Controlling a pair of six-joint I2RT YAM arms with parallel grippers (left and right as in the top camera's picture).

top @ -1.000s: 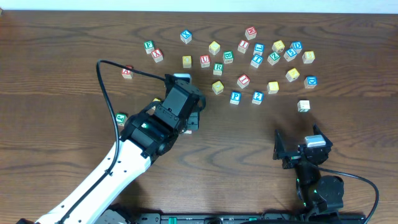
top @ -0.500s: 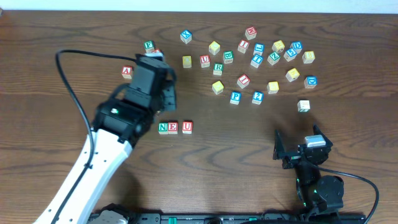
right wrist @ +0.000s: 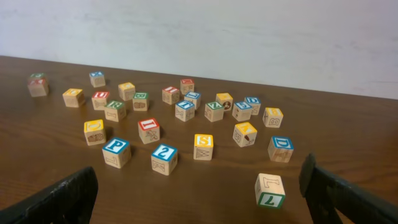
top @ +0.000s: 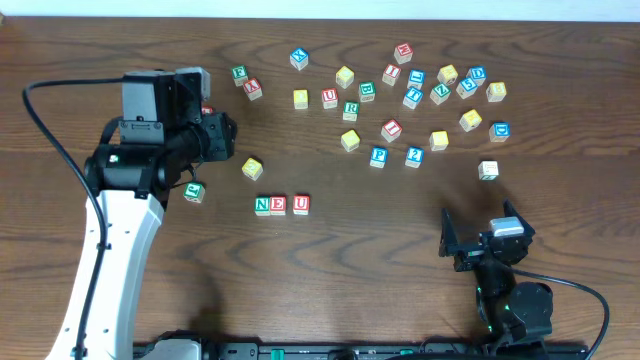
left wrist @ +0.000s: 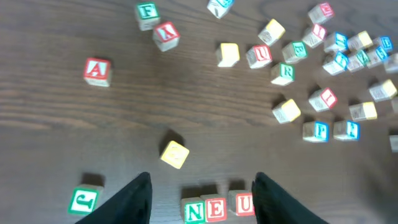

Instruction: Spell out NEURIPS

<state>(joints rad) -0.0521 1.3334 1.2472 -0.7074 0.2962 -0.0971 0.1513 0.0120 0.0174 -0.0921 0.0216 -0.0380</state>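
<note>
Just below centre of the overhead frame, the row: green N (top: pixel 262 205), red E (top: pixel 279 205) and red U (top: pixel 301 204) sat side by side reading NEU. N and E were touching, with U a small gap to the right of E.
Left claw: the left claw (left wrist: pixel 202 180) hung over the upper left of the overhead frame, up and left of the row. Its jaws were partway apart with nothing between them. In its own camera the NEU row showed at the bottom edge, between the two fingers.
Right claw: the right claw (right wrist: pixel 198 171) was down at the lower right of the overhead frame, spread wide and holding zilch.
R: green R (top: pixel 351 110) was in the scatter at upper middle, just lower right of another red U cube (top: pixel 329 97).
I: red I (top: pixel 392 130) sat skewed a bit right of and below the R.
P: blue P (top: pixel 378 156) was on the bottom edge of the scatter, near a blue 2 cube (top: pixel 414 156) on its right.
S: yellow S (right wrist: pixel 203 144) showed best in the right wrist view, just right of that 2 cube and apart from it.
Loose bits: a yellow cube (top: pixel 252 168) sat skewed, up and left of the row. A green J cube (top: pixel 194 191) was further left, next to the arm. A lone 7 cube (top: pixel 488 170) was off at the right, away from the pack.
</note>
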